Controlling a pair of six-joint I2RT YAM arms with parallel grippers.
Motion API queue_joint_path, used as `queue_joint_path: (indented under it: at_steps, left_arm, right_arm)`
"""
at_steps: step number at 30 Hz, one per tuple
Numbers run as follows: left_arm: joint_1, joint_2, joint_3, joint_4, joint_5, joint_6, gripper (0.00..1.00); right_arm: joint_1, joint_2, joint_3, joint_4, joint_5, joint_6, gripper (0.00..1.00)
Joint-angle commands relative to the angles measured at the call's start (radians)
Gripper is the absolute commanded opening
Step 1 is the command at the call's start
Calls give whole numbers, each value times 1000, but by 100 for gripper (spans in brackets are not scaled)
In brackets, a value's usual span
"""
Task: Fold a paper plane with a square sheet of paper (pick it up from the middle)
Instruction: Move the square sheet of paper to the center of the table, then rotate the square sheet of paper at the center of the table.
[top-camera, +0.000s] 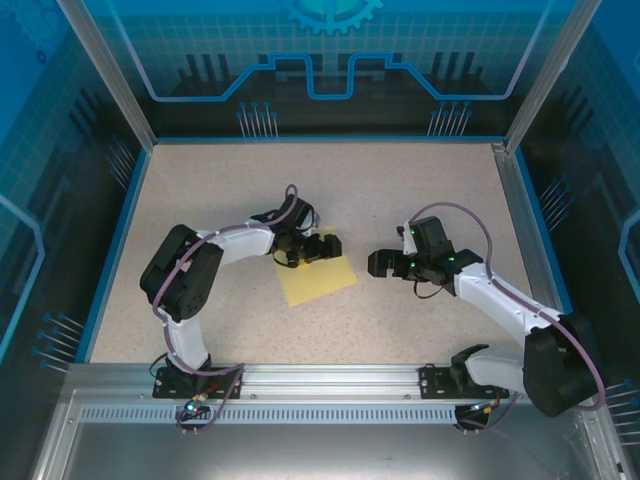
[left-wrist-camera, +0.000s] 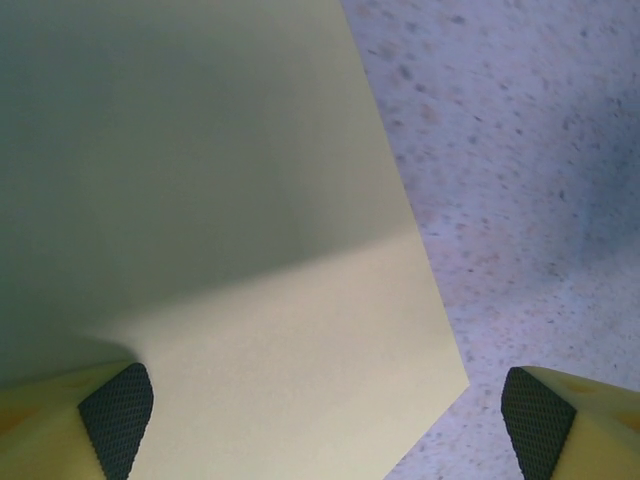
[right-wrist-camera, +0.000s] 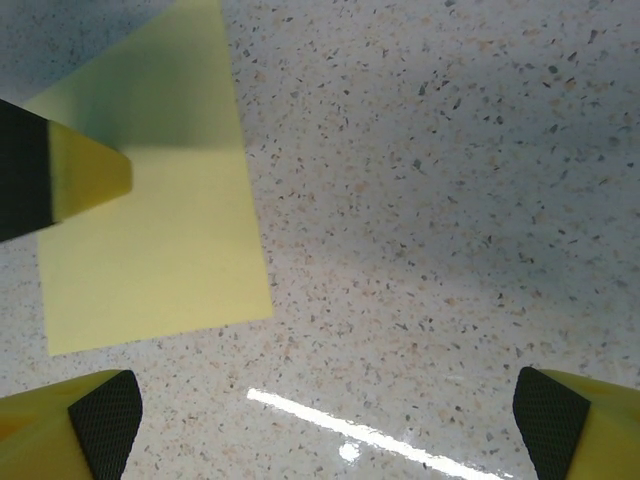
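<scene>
Lying flat on tabletop (top-camera: 400, 190): square sheet of paper (top-camera: 316, 281); left tool (top-camera: 328, 246) spread wide above it, possibly touching; right tool (top-camera: 372, 263) released, nearby.

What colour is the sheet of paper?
Plain pale yellow; the square sheet of paper shows best in the right wrist view.

The left arm (top-camera: 185, 275) rises from the near edge of the table (top-camera: 400, 190), elbow bent, forearm stretched toward the middle. The left gripper (top-camera: 320, 247) sits low, jaws wide apart. The right arm (top-camera: 500, 300) mirrors it. The right gripper (top-camera: 380, 263) points left, jaws equally spread.
</scene>
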Motion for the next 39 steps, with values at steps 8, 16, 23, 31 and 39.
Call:
queue_joint_path:
  at_steps: [8, 16, 23, 31, 39]
  left_arm:
    - [-23, -280, -110, 20, -169, -24, 98]
    - [96, -638, -373, 24, -347, -60, 98]
    - [182, -798, -486, 3, -362, -71, 99]
    - [201, -845, -529, 62, -348, -84, 99]
    - [201, -854, -551, 151, -312, -61, 99]
  right_arm:
    - [50, 91, 58, 92, -191, 52, 97]
    - [183, 383, 310, 117, -199, 68, 86]
    - [255, 671, 597, -27, -148, 52, 75]
    - [245, 808, 662, -78, -111, 73, 72]
    - [192, 741, 471, -28, -79, 104, 72]
